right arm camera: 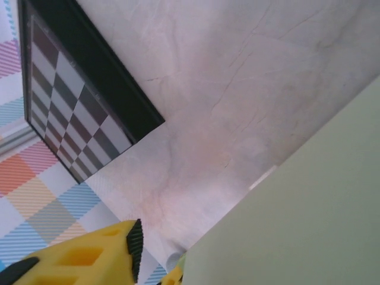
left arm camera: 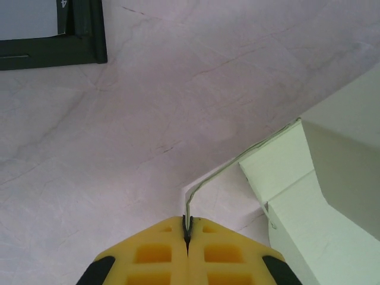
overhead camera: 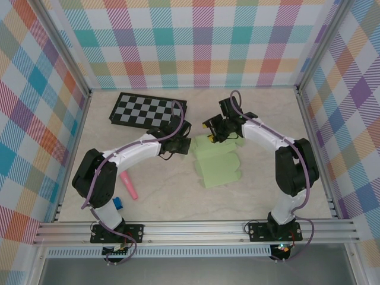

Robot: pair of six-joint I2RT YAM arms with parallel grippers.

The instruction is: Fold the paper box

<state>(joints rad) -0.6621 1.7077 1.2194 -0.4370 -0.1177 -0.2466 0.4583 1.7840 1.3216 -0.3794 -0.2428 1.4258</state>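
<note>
The left jaws were pinched shut on a thin flap of the paper box (overhead camera: 217,166), while whether the right jaws gripped its edge was unclear.

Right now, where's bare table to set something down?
Bare: strip between paper box and front rail; far right corner behind right arm. Crowded: centre, left claw and right claw at the box; pink marker by left arm.

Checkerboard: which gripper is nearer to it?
Left. The left gripper sits just off the checkerboard, the right gripper farther right, at the far edge of the paper box.
</note>
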